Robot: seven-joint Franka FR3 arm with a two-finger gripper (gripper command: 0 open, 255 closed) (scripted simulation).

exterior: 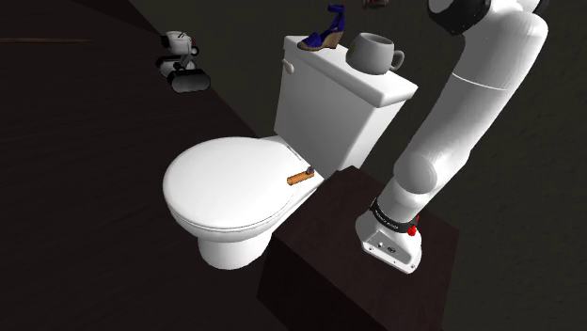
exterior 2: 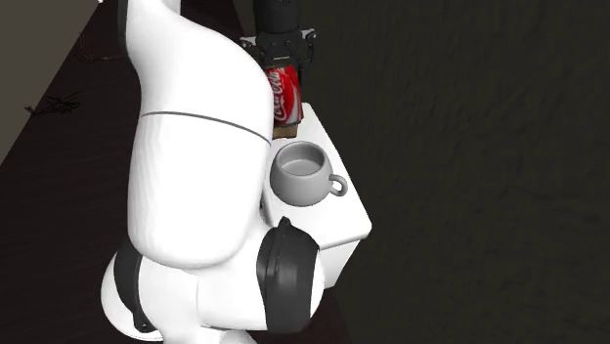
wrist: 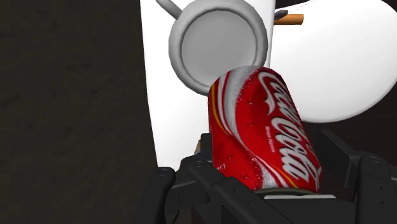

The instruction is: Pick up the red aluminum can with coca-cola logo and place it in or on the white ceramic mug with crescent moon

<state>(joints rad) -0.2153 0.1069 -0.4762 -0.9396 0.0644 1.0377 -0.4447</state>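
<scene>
Dark floor and dark walls surround a white toilet [exterior: 226, 183] with its lid down. On the tank lid [exterior 2: 342, 210] stands a pale grey-white mug [exterior 2: 303, 174], upright with its mouth facing up; in the second exterior view its handle points to the right. Just beside the mug on the same lid sits a blue high-heeled shoe [exterior: 325, 30] with a tan wedge sole, the only thing crowding the mug. A short brown stick [exterior: 300, 177] lies on the toilet lid near the hinge, well apart from the mug. Farther off on the floor, at the shoulder view's upper left, is a small white and black toy robot [exterior: 181, 64]. The white arm [exterior: 470, 113] rises from its dark box stand [exterior: 320, 263] next to the toilet and bends over the tank.

The claw [wrist: 270, 175] hangs above the tank lid with its two black fingers spread about a can's width and pressed against the sides of the red Coca-Cola can [exterior 2: 284, 95], which they grip. The can is clear of the lid, leaning somewhat in the grip, its white script logo facing the wrist camera. Seen along the claw, the can's far end overlaps the mug's rim, with the mug's open mouth lying just past it. In the second exterior view the can sits beyond the mug, near it but not touching.
</scene>
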